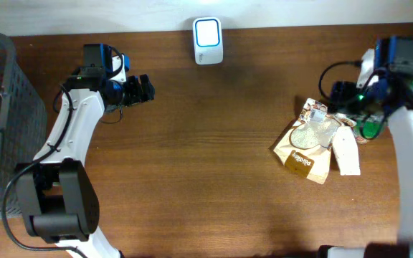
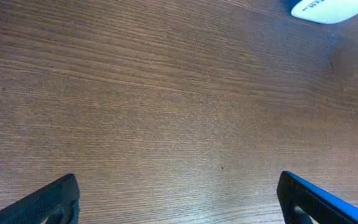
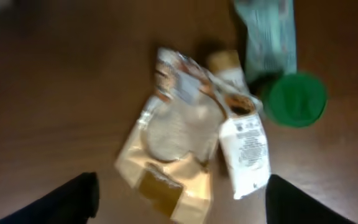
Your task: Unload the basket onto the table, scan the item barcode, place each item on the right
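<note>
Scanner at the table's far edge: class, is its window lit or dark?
Lit: the scanner shows a glowing white window from overhead.

A tan pouch with a clear window and brown label lies flat at right — a white packet touching its side, a green-lidded container just behind. The white scanner, face lit, stands at top centre, well apart.

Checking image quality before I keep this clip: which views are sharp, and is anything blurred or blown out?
Overhead: sharp except for the motion-blurred right arm, though the scanner face glows nearly blown-out white. Left wrist: crisp wood grain on the table, even light. Right wrist: blurred throughout; the tan pouch, white packet and green lid are soft, their print unreadable.
</note>
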Robot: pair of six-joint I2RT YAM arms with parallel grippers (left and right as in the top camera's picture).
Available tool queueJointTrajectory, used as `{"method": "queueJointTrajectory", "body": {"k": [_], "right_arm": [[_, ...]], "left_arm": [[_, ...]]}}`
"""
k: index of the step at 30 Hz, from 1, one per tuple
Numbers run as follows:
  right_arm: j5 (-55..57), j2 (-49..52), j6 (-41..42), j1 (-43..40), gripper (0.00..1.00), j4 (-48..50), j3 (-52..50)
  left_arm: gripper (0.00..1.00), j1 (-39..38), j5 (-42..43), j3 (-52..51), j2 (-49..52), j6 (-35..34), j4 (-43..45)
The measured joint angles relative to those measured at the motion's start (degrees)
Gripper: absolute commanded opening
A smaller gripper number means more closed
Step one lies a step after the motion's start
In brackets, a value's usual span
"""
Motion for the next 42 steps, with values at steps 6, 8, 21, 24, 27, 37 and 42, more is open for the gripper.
{"method": "queueJointTrajectory", "body": {"k": [6, 8, 21, 24, 27, 37, 42], "right_arm": [[-1.3, -16.6, 0.1, 2.8, 0.98, -7.4, 6.4], [-1.3, -22.1, 0.1, 2.8, 0.98, -8.2, 6.7], [-0.6, -34.0, 0.1, 2.8, 0.98, -13.5, 6.8], [0.0, -34.1, 0.1, 2.8, 0.98, -14.3, 6.5], [0.8, -34.8, 0.1, 2.8, 0.98, -12.1, 4.3], [0.0, -60.6, 0.1, 2.9, 0.98, 33.4, -42.4], [-1.3, -74.4, 0.0, 4.6, 0.98, 48.1, -64.7]], "left_arm": [[0.99, 0.0, 0.0, 0.0, 0.0, 0.0, 0.0], [0.99, 0.0, 0.0, 0.0, 0.0, 0.0, 0.0], [0.99, 0.0, 0.0, 0.0, 0.0, 0.0, 0.0], [0.99, 0.0, 0.0, 0.0, 0.0, 0.0, 0.0], [0.99, 0.0, 0.0, 0.0, 0.0, 0.0, 0.0], [0.99, 0.0, 0.0, 0.0, 0.0, 0.0, 0.0], [0.99, 0.0, 0.0, 0.0, 0.0, 0.0, 0.0]]}}
